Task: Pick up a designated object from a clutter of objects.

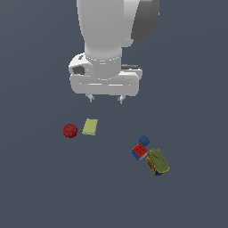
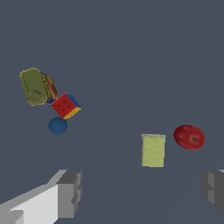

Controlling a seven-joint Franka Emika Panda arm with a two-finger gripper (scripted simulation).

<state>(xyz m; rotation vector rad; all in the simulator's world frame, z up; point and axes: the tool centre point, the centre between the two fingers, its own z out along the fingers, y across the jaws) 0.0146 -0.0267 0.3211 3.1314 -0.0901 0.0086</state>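
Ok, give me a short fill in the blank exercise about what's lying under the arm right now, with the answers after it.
1. The tin can with the olive-green top touches the red-and-blue ____.
2. In the exterior view, the red apple lies to the left of the flat yellow-green ____.
3. The gripper hangs above the items with its fingers ____ and nothing between them.
4. The small ball next to the cube is ____ in colour.

Missing words: cube; pad; open; blue
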